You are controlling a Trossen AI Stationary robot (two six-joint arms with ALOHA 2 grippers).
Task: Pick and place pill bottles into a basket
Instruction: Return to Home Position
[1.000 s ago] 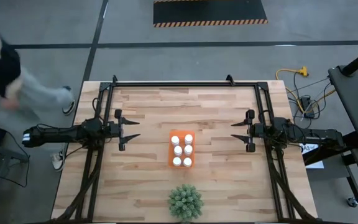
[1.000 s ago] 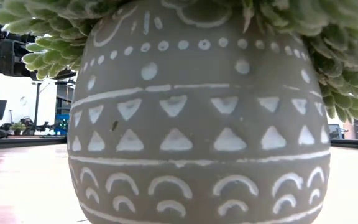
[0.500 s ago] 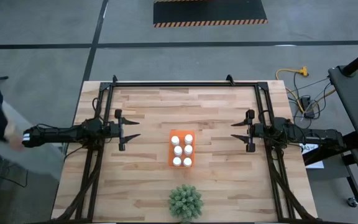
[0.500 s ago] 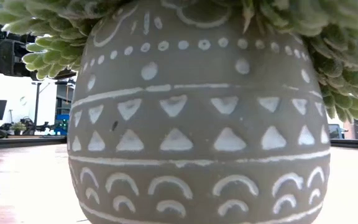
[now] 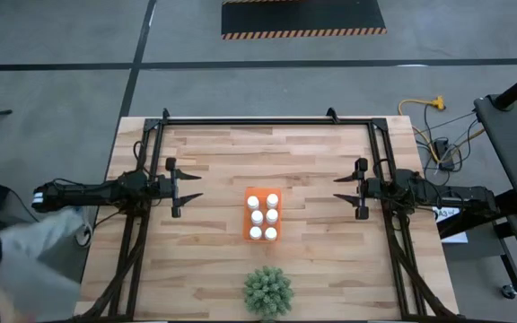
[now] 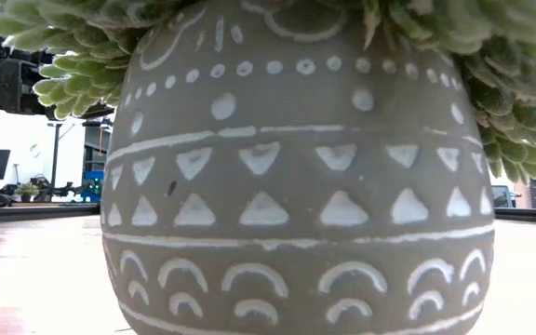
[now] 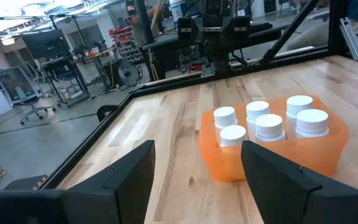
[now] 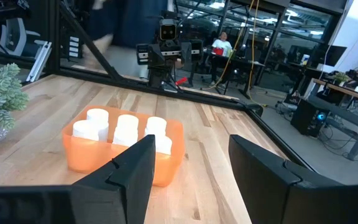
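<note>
From above, the rectangular orange plastic basket (image 5: 247, 222) sits mid-table on pale wood planks (image 5: 214, 260), with six round-capped white pill bottles (image 5: 257, 216) standing inside. The left gripper (image 5: 193, 187) and right gripper (image 5: 341, 189) flank it, well apart, fingers half open and empty. In the low view, a grey pot (image 6: 296, 186) painted with white triangles fills the frame. The wrist views show the basket's translucent walls.

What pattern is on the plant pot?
Grey pot with white triangles, dots and arches; low view shows best.
</note>
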